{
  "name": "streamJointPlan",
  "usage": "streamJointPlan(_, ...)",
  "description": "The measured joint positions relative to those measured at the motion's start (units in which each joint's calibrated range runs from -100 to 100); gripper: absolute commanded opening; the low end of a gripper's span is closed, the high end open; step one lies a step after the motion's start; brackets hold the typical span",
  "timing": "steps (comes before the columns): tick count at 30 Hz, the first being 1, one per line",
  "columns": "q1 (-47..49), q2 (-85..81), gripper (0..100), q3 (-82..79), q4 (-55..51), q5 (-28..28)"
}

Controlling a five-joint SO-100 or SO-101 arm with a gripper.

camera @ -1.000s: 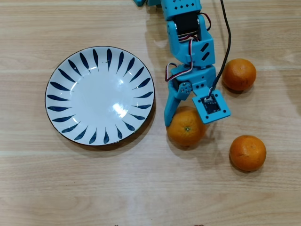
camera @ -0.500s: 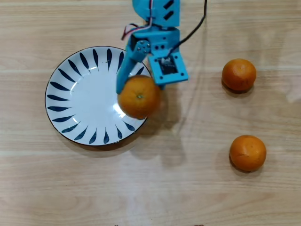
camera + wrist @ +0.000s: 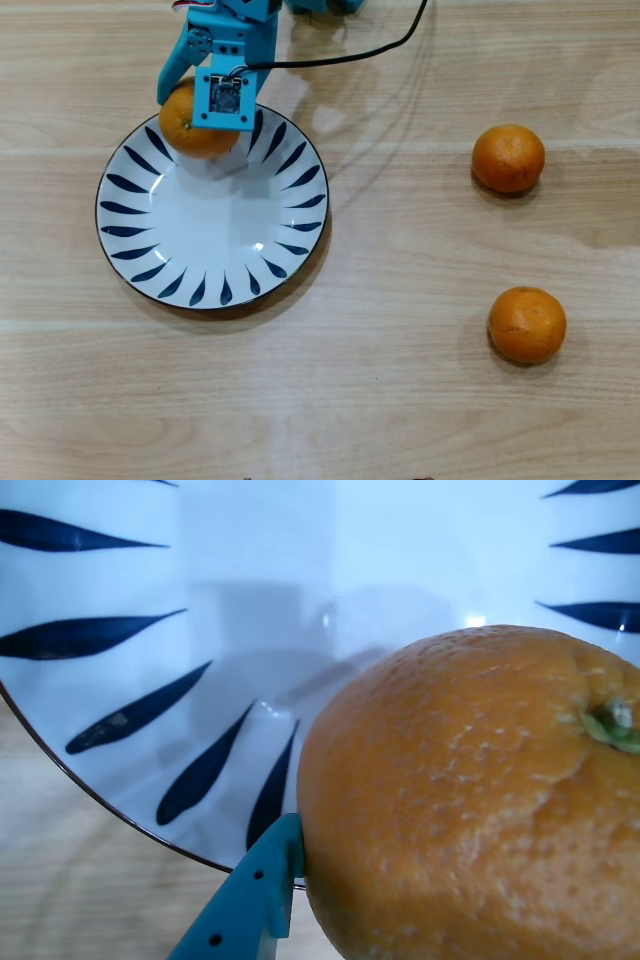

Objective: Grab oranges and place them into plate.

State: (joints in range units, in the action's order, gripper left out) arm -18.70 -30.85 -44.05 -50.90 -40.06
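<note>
One orange (image 3: pixel 185 130) is pinched in the hand (image 3: pixel 205 125) above the plate's (image 3: pixel 212 290) upper rim.

A pale, light-brown wooden table (image 3: pixel 320 400) with faint horizontal plank seams and fine grain fills the overhead view. Soft, even light falls on it, with blurred grey shadows right of the jaws.

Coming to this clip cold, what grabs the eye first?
The blue claw holds a large orange over the upper-left rim of the blue-petalled plate; in the wrist view that orange fills the lower right. Two smaller oranges sit on the wood at right, one upper, one lower.
</note>
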Motion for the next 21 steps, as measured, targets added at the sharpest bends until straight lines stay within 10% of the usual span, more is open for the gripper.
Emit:
streamJointPlan(15, 2.5, -2.5, 41, 1.2, -0.2, 0.2)
streamJointPlan(21, 7.1, -3.2, 19, 5.3, -0.3, 0.2)
